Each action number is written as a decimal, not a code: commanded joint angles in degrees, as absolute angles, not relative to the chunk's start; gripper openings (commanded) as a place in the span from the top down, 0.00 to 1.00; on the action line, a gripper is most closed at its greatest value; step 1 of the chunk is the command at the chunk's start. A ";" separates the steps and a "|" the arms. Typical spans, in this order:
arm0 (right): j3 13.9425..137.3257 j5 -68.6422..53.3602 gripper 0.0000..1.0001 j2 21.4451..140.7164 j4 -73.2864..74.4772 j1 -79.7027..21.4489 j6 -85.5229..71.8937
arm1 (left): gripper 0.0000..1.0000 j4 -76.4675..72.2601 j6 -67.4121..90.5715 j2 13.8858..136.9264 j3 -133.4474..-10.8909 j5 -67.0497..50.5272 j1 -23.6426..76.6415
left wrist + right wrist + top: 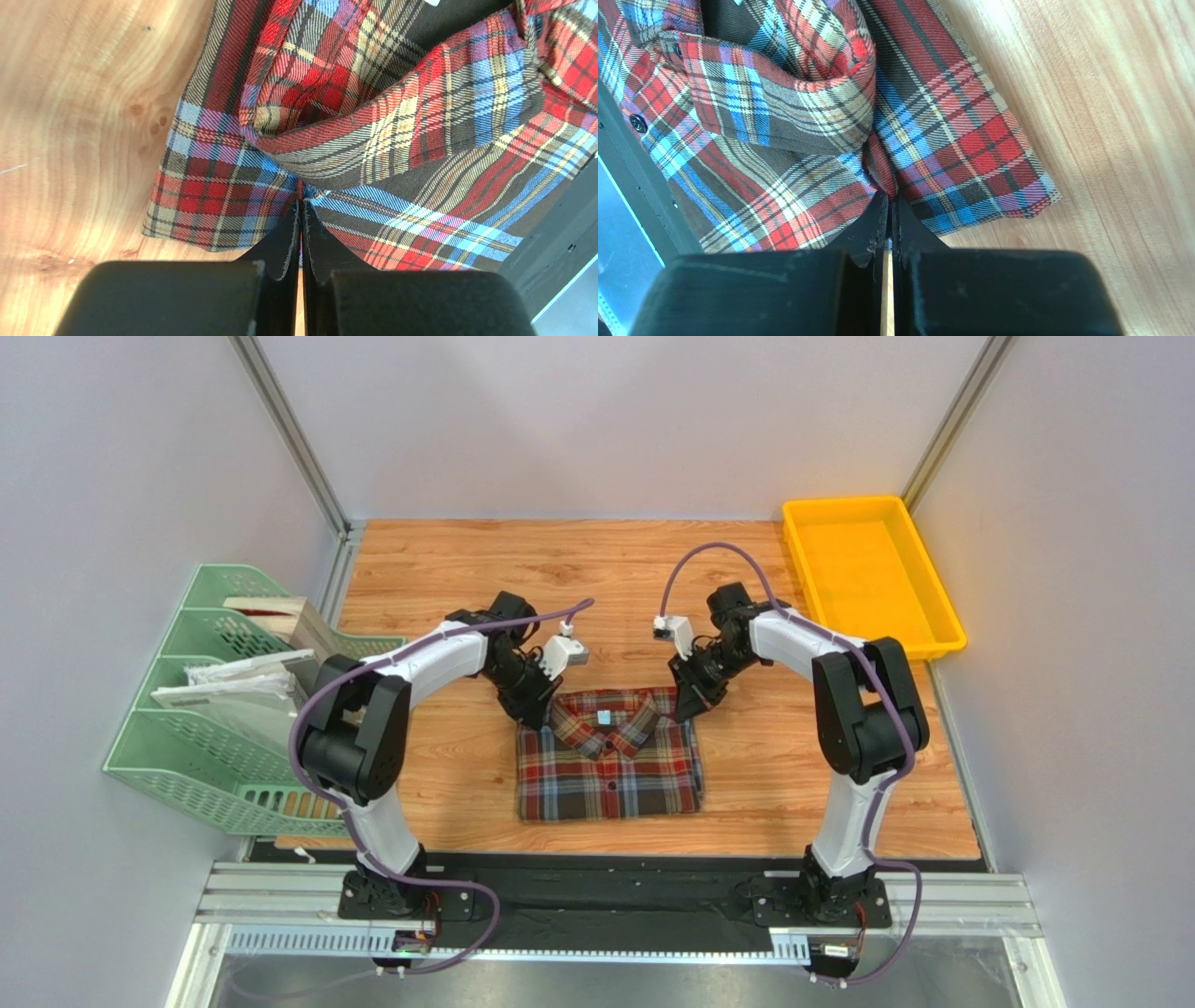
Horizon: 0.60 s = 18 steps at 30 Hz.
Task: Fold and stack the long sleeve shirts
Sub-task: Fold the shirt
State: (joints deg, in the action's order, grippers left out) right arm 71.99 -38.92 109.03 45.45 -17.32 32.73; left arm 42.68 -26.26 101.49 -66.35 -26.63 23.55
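Observation:
One long sleeve shirt (pixel 609 756), plaid in brown, red, blue and cream, lies folded into a rectangle in the middle of the wooden table, collar at the far side with a small light blue label. At the shirt's far left corner my left gripper (pixel 537 711) is shut. In the left wrist view a pucker of the shirt (pixel 393 140) is pinched at the left gripper (pixel 302 204). My right gripper (pixel 686 703) is shut at the far right corner. The right wrist view shows the shirt (pixel 808 126) gathering into the right gripper (pixel 890 199).
A yellow tray (pixel 901 637) stands at the back right corner of the table. A green lattice rack (pixel 183 742) holding white sheets and a wooden piece stands off the table's left edge. Grey walls close in on three sides.

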 commanded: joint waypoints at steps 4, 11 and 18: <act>74.79 -40.51 1.00 101.70 47.98 -16.00 31.82 | 1.00 45.26 -25.58 94.14 -71.19 -29.27 23.38; 77.86 -39.46 1.00 105.02 48.52 -15.12 30.94 | 1.00 44.65 -25.93 99.65 -74.53 -26.99 23.29; 80.33 -35.60 1.00 113.20 45.00 -14.94 25.76 | 1.00 41.57 -22.68 107.57 -76.63 -20.92 22.59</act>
State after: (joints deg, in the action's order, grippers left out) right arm 78.41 -38.37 109.82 48.07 -15.18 29.80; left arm 43.44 -25.47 103.96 -73.95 -24.82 23.49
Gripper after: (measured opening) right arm 0.006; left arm 0.003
